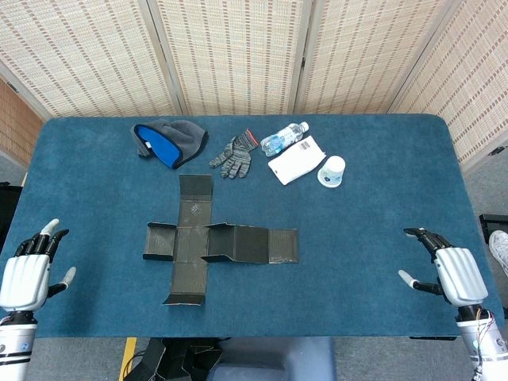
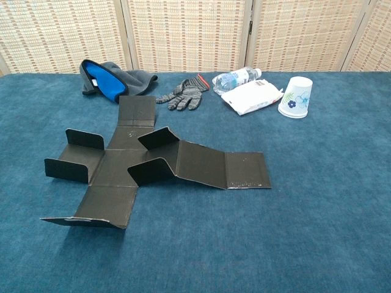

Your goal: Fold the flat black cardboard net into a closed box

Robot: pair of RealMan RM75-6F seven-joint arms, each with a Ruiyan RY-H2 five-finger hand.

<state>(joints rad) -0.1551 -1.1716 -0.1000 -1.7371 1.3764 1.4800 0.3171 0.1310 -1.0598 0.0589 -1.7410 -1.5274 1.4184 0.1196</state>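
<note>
the blue table (image 1: 381,159) carries everything, and the black cardboard net (image 1: 190,246) is the landmark here. it lies a little left of the table middle, on the near half. the net is a cross: its long axis runs left to right, with the longest strip reaching to the right, and a shorter bar runs from far to near. some small flaps already stand up, at the left end and near the centre; the rest lies almost flat.

beyond the net, at the far edge, are a grey and blue cap (image 1: 168,141), a knitted glove (image 1: 232,157), a white packet (image 1: 297,160), a plastic bottle (image 1: 284,139) and a paper cup (image 1: 331,171) standing upside down.

the left hand (image 1: 25,270) hovers left of the net, empty, fingers straight and apart. the right hand (image 1: 448,268) hovers right of the net, also empty, fingers apart and slightly bent, though its palm side is hidden so i am not fully sure. both are well apart from the net; the chest view shows neither.

the left hand seems nearer, because the net's left end with the raised flaps is on its side. the right hand must reach toward the end of the long strip. folding is not yet begun, in my judgement.
</note>
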